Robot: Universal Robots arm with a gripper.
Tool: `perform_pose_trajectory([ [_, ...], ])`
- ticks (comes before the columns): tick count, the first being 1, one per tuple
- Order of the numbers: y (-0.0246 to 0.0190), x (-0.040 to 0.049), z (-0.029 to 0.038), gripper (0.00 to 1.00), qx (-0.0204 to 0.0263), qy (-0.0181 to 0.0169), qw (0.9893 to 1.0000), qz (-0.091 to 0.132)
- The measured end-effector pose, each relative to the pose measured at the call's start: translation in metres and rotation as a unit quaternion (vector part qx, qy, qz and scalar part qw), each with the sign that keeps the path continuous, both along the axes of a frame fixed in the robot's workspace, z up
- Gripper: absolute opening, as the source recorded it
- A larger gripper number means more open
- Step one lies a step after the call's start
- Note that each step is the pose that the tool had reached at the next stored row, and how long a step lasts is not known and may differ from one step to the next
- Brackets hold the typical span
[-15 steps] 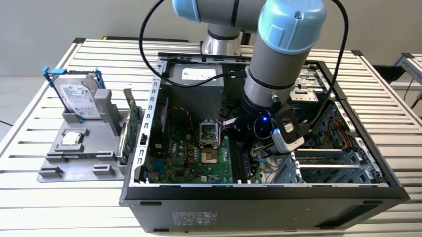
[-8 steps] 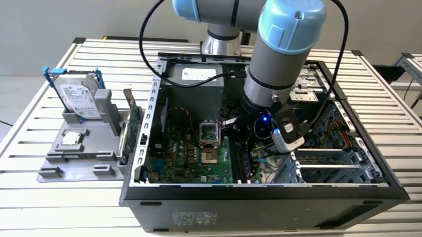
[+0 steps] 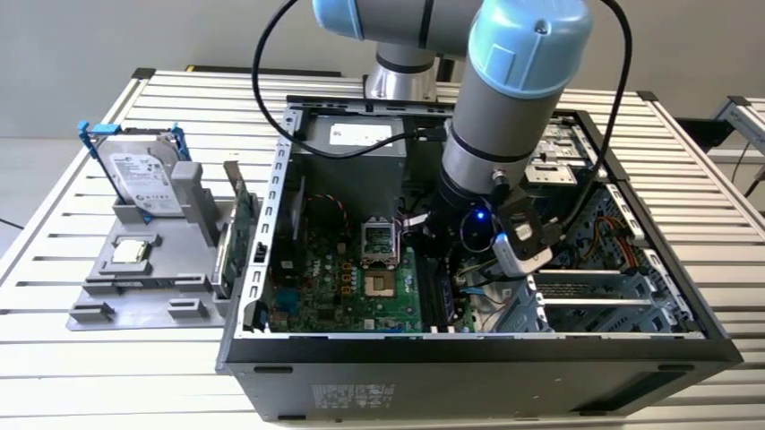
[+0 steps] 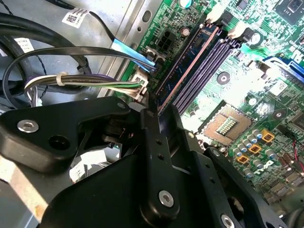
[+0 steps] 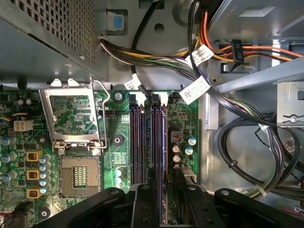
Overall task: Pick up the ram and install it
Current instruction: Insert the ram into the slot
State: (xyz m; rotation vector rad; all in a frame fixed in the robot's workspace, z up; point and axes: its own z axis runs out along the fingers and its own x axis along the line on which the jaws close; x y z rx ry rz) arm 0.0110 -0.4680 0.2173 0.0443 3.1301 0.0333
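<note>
The jaws hang low over the memory slots (image 5: pixel 137 137), and the ram (image 4: pixel 190 59) starts right at their tips. In the second wrist view it stands on edge in a slot, a dark blue strip with a pale top edge. Its long axis runs straight away from the jaws along the slot toward the white latches (image 4: pixel 240 32) at the far end.

In the first wrist view the two dark fingers (image 5: pixel 178 183) sit on either side of that slot line, with the ram's near end between them. I cannot tell whether they pinch it or stand free of it — the contact is hidden under the gripper body.

Beside the slots lies the CPU socket (image 5: pixel 78 178), all on the motherboard (image 3: pixel 322 287) inside the open case (image 3: pixel 478 345). The arm (image 3: pixel 502 98) reaches down into the case, which rests on the table (image 3: pixel 72 358).
</note>
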Motion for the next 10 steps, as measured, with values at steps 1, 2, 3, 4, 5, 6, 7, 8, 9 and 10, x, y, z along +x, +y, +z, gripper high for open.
perform_pose_trajectory([
  [1,0.0,0.0,0.0011,1.0,0.0001,0.0,1.0,0.0],
  [2,0.0,0.0,0.0027,1.0,0.0,0.0,1.0,0.0],
  [3,0.0,0.0,0.0046,1.0,0.0,0.0,1.0,0.0],
  [4,0.0,0.0,0.007,1.0,0.0,0.0,1.0,0.0],
  [5,0.0,0.0,0.0094,1.0,0.0,0.0,1.0,0.0],
  [6,0.0,0.0,0.0122,1.0,-0.0001,0.0,1.0,0.0],
  [7,0.0,0.0,0.0154,1.0,0.0,0.0,1.0,0.0],
  [8,0.0,0.0,0.0182,1.0,0.0,0.0,1.0,0.0],
  [9,0.0,0.0,0.0204,1.0,0.0,0.0,1.0,0.0],
  [10,0.0,0.0,0.0224,1.0,0.0,0.0,1.0,0.0],
])
